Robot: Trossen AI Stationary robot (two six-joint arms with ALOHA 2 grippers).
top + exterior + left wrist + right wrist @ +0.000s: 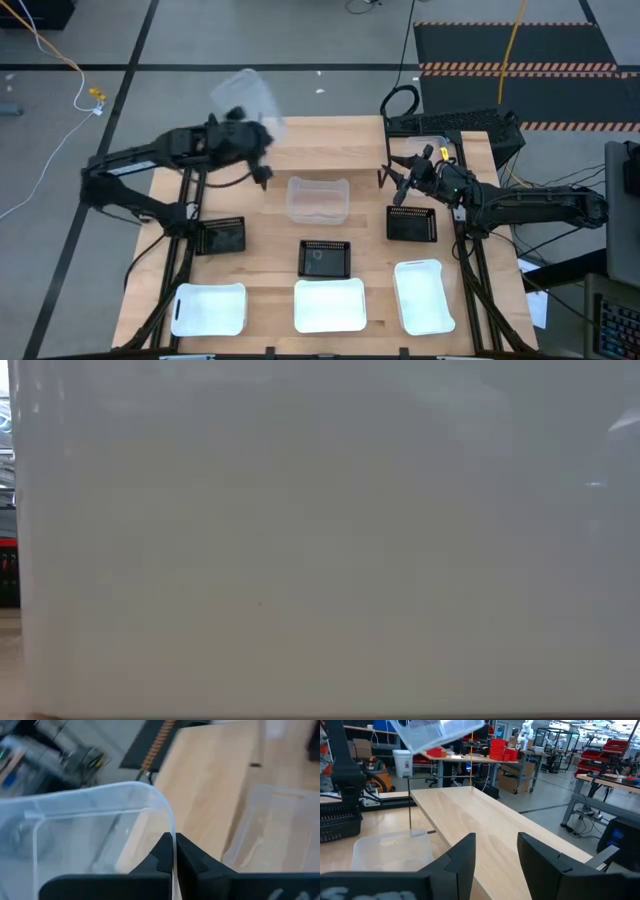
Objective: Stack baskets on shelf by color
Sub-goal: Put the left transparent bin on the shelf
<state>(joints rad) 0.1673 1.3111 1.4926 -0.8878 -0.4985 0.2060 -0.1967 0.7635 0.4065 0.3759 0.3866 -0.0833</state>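
Clear basket [247, 100] hangs in the air off the far-left edge of the surface [330, 150], pinched by the left gripper [174, 851]; jaws clamped together on one thin wall at the rim. Grip is on a single edge only, so the basket looks tilted and could swing, twist or slip out if the arm moves fast. It is already partly past the surface edge, so a drop there likely lands on the floor.

Second clear basket [318, 199] sits mid-surface, while the held one goes on the shelf; a tilted approach could catch its rim and shove it. The shelf cannot be made out clearly from above.

Black baskets at left [222, 237], centre [325, 258] and right [411, 223], white baskets along the near edge [209, 309] [329, 305] [423, 296], all untouched.

Right gripper [496, 851] hovers far right, jaws apart, empty, near the right black basket; it could clash with the left arm if both reach centre.

Low view is blocked by a pale wall close to the lens.
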